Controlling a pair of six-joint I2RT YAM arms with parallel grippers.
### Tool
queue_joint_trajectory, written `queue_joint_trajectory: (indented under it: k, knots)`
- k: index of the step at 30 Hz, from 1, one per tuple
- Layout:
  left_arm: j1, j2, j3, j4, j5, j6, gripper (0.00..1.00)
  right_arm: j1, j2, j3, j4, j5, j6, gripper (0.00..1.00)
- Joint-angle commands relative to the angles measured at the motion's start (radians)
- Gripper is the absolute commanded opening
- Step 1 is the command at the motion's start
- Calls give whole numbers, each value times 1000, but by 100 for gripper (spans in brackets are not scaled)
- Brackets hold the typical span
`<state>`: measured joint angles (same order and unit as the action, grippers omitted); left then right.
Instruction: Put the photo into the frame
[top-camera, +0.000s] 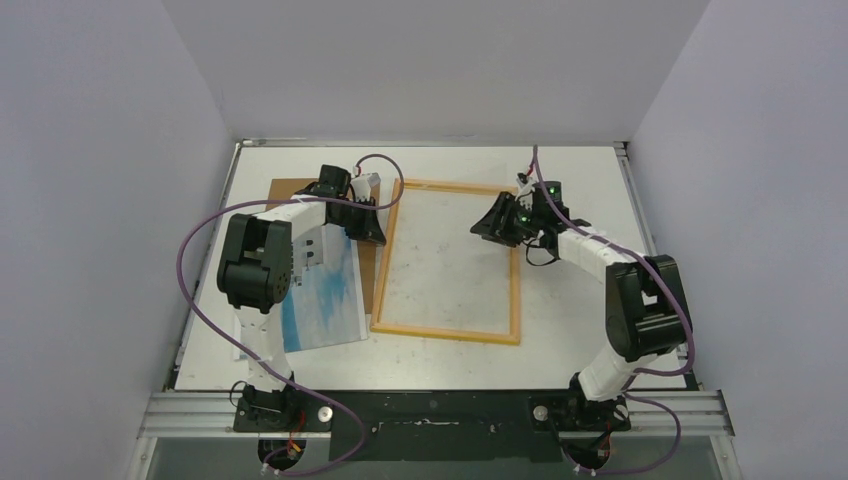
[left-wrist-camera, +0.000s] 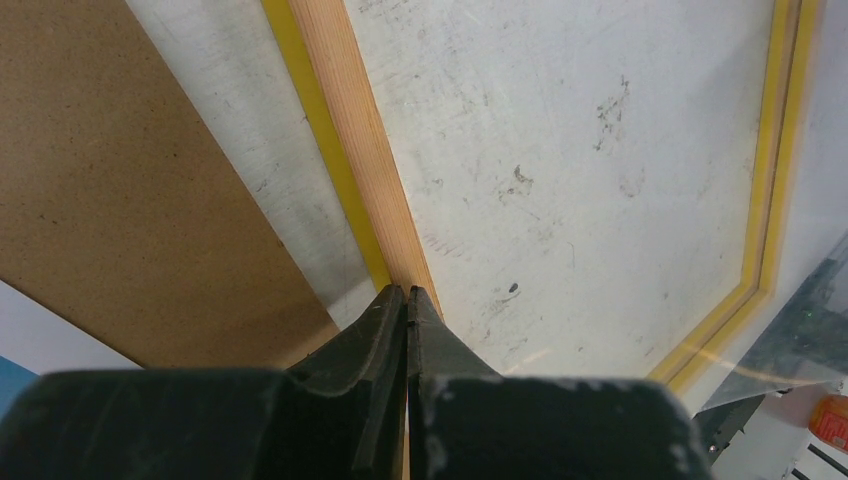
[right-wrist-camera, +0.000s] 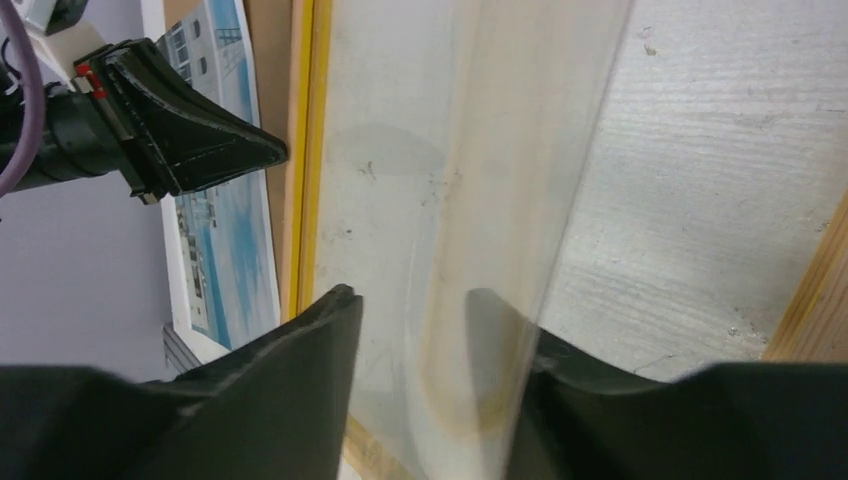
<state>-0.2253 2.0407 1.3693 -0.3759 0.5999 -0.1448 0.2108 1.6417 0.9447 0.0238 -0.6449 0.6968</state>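
— Where do we stand on the job?

— Early, by my reading. The frame (top-camera: 446, 333) lies flat in the middle of the table (top-camera: 580, 175), pale wooden back up, and I see no print inside it. The photo (top-camera: 325, 300) lies picture-up to its left, outside the rail. It is partly under my left arm (top-camera: 262, 262) and rests on the brown backing panel (left-wrist-camera: 120, 200). So loading the print and closing the back are both left to do.

— And the pincers?

— The left gripper (left-wrist-camera: 408, 297) has its fingers pressed together, tips right at the frame's left rail. I cannot tell whether they touch the wood. The right gripper (right-wrist-camera: 415, 300) is inside the frame near the right rail, jaws spread.

— Does the overhead show all that?

— Only the placement. My right wrist view shows what the overhead misses: a clear sheet (right-wrist-camera: 480, 150), tilted, its edge running between the spread fingers, with one finger seen through it. Whether it touches either finger I cannot tell. The left wrist view adds the bright yellow face along the rail's edge.
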Motion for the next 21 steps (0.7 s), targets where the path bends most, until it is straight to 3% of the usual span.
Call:
queue_joint_trajectory:
  k: [1, 3, 7, 21]
  knots:
    - [-20, 11, 9, 22, 35, 5, 0, 51, 28, 99, -117, 107, -101, 51]
    - [-22, 10, 8, 20, 35, 5, 0, 65, 32, 117, -154, 139, -132, 66]
    - [-22, 10, 10, 20, 34, 5, 0, 91, 39, 158, -231, 221, -178, 84]
    - [-21, 9, 11, 18, 37, 1, 0, 151, 90, 268, -378, 390, -241, 100]
